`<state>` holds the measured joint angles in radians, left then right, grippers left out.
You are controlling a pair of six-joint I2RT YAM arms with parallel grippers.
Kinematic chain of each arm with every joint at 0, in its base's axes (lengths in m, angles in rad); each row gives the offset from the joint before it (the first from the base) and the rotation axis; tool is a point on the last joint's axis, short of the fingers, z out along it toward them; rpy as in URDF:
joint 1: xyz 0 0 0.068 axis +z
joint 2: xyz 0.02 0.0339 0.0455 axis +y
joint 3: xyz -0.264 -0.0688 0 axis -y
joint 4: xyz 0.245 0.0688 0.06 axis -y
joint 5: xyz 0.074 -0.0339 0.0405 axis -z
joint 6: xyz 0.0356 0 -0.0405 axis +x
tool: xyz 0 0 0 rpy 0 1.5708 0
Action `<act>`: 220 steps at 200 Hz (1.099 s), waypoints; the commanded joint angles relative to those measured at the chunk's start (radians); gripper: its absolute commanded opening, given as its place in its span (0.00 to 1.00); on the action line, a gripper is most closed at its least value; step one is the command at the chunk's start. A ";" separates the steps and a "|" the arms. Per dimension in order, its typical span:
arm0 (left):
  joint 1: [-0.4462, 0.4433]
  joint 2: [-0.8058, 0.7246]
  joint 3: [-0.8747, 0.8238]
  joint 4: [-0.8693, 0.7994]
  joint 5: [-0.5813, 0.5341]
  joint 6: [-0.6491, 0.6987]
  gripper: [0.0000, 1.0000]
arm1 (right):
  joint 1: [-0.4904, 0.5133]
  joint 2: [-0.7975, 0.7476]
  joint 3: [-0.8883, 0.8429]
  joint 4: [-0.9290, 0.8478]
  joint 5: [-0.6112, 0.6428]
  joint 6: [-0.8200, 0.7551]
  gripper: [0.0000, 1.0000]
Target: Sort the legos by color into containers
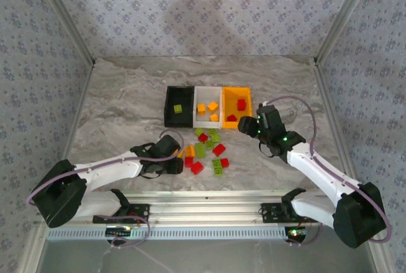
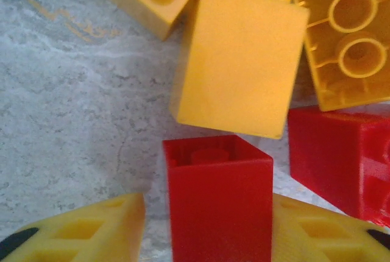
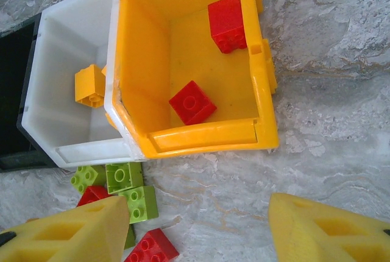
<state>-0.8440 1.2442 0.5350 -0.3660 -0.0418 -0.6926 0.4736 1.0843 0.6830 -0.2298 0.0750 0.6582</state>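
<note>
Marbled worktop (image 1: 127,95): six legos (image 1: 213,106) sit in the containers (image 1: 208,88), a dozen-odd loose mid-worktop; left gripper (image 2: 207,225) spread around a red brick (image 2: 216,177), right gripper (image 3: 198,204) spread, empty.

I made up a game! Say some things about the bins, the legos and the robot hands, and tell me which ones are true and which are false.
1. The orange bin holds two red legos. True.
2. The lego in the black bin is red. False: it is a green lego.
3. The right gripper is holding a lego. False: it is open, with nothing between its fingers, just in front of the orange bin.
4. A red lego stands between the fingers of the left gripper. True.
5. The white bin has an orange-yellow lego in it. True.
</note>
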 commanded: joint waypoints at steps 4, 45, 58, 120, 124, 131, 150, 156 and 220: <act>0.004 -0.017 -0.005 -0.014 -0.022 0.016 0.46 | -0.008 -0.016 0.000 -0.022 0.019 -0.004 0.64; 0.002 -0.105 0.029 -0.091 -0.018 0.019 0.34 | -0.012 -0.022 -0.007 -0.021 0.019 0.001 0.64; 0.000 -0.150 0.055 -0.130 -0.019 0.025 0.32 | -0.013 -0.026 -0.012 -0.019 0.020 0.004 0.64; -0.002 0.008 0.359 -0.037 0.023 0.090 0.26 | -0.022 -0.052 -0.057 -0.014 0.034 0.030 0.64; -0.003 0.042 0.392 -0.018 0.029 0.097 0.25 | -0.022 -0.052 -0.060 -0.016 0.034 0.031 0.64; -0.004 0.106 0.453 0.008 0.034 0.112 0.25 | -0.024 -0.053 -0.063 -0.021 0.035 0.032 0.64; -0.003 0.297 0.642 0.041 0.057 0.149 0.22 | -0.024 -0.061 -0.069 -0.038 0.035 0.035 0.64; -0.004 0.354 0.716 0.037 0.067 0.159 0.22 | -0.026 -0.065 -0.072 -0.042 0.035 0.035 0.64; 0.009 0.850 1.337 -0.151 0.082 0.240 0.22 | -0.036 -0.103 -0.101 -0.072 0.044 0.040 0.64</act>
<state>-0.8436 1.9759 1.7077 -0.4042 0.0154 -0.5041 0.4442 1.0061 0.5976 -0.2668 0.0940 0.6785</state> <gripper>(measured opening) 0.320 0.636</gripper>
